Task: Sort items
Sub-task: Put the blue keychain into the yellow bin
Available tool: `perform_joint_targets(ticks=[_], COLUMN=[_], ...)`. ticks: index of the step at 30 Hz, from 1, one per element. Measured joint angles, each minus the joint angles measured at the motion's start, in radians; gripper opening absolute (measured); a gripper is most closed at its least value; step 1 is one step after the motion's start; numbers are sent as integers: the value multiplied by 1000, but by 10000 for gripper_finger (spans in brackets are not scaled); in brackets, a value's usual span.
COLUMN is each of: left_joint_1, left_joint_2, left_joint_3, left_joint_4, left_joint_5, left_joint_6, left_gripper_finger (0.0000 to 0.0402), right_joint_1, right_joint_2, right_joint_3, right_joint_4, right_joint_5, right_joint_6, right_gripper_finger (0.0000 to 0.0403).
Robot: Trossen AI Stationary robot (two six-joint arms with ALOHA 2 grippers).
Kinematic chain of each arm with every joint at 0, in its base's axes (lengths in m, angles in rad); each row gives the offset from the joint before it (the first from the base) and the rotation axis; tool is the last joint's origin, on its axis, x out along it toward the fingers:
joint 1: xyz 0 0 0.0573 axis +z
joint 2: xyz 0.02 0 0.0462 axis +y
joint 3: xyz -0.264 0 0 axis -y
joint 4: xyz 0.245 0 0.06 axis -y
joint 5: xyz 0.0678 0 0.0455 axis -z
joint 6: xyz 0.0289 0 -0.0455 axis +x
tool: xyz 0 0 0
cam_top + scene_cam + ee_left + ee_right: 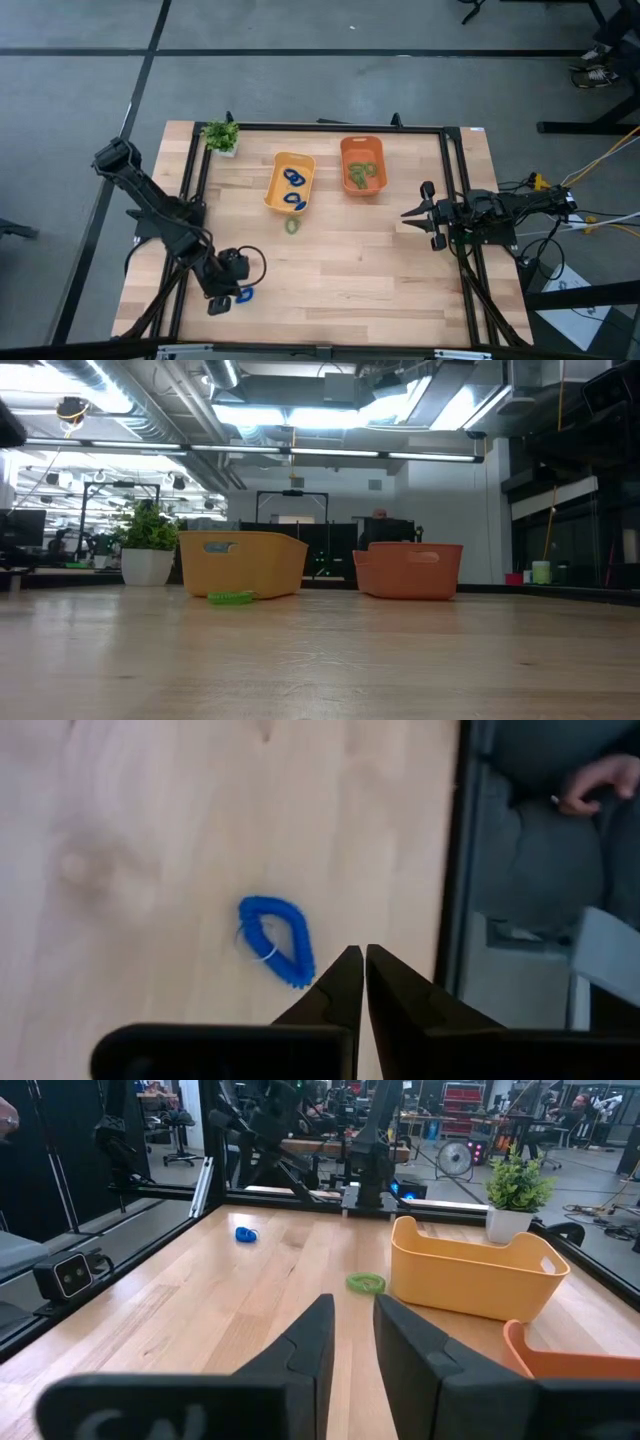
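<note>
A blue ring point(277, 940) lies flat on the wood near the table's near left corner and also shows in the high view point(244, 294). My left gripper point(357, 958) is shut and hovers above the table, to the ring's left in the high view, and no touch shows. A green ring point(291, 225) lies flat in front of the yellow bin point(290, 183), which holds blue rings. The orange bin point(362, 165) holds green rings. My right gripper point(354, 1308) hovers at the table's right side point(412, 212), slightly open and empty.
A potted plant point(221, 135) stands at the far left corner. A black frame rail point(452, 190) runs along the table's edges. A person's hand point(598, 782) shows beyond the near edge in the left wrist view. Bare wood point(350, 270) lies between the arms.
</note>
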Motion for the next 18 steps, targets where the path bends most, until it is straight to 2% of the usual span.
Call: perform_joint_targets(ticks=[7, 18], left_joint_1=[-23, -45], left_joint_2=[0, 26], left_joint_3=[-26, -25], left_joint_4=[-16, -14], left_joint_5=[-65, -91], left_joint_6=[-139, -187], left_gripper_finger=[24, 77], right_joint_1=[0, 0], right_joint_2=[0, 0], right_joint_3=[0, 0], right_joint_4=[0, 0], right_joint_5=[0, 0], right_joint_6=[0, 0], right_gripper_finger=[75, 75])
